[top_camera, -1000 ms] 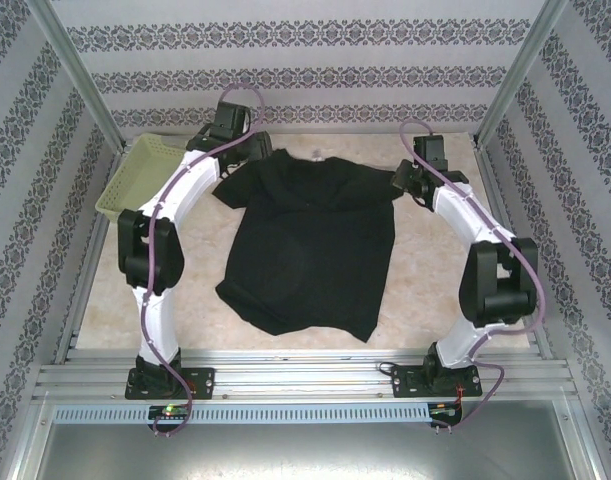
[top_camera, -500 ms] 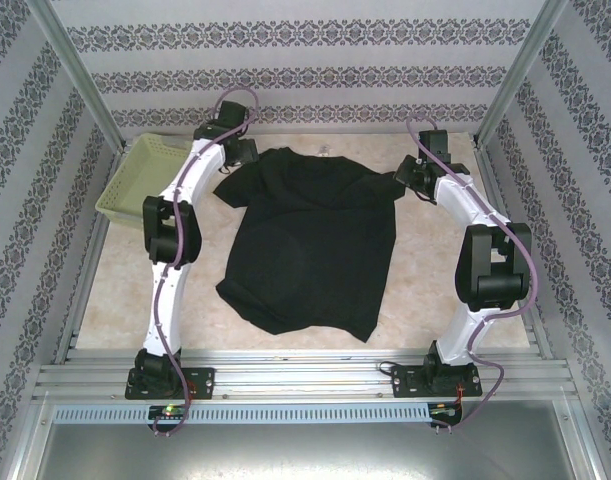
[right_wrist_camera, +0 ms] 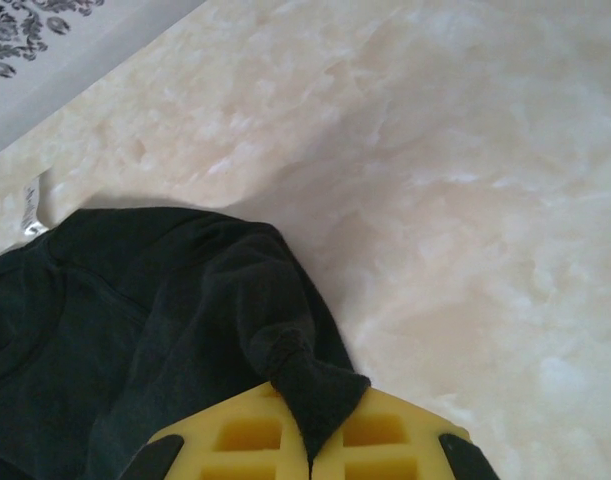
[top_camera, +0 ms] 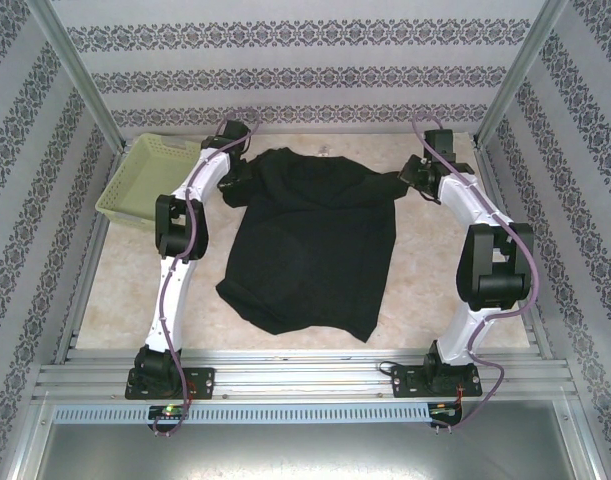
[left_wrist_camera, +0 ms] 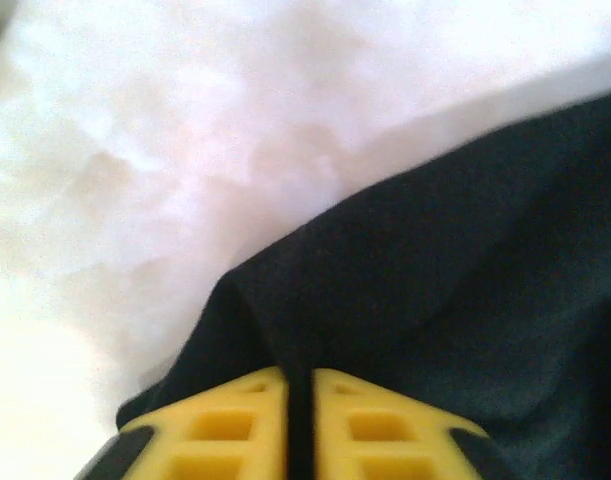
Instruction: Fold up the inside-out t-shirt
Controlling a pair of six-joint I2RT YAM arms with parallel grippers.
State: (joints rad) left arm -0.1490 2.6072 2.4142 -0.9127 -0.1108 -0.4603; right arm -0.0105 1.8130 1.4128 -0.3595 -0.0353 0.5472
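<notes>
Left jaws newly around t-shirt (left_wrist_camera: pixel 435 280) sleeve

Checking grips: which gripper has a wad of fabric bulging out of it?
The right gripper; the left gripper pinches just a thin fold of the t-shirt.

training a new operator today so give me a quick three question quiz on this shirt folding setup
1. True or false: the left gripper is shut on the t-shirt.
2. What sits at the far left corner of the table? A) a basket B) a towel C) a box
3. How many grippers hold the t-shirt?
Key: 1 true; 2 A; 3 two, since the right gripper pinches its fabric too.
</notes>
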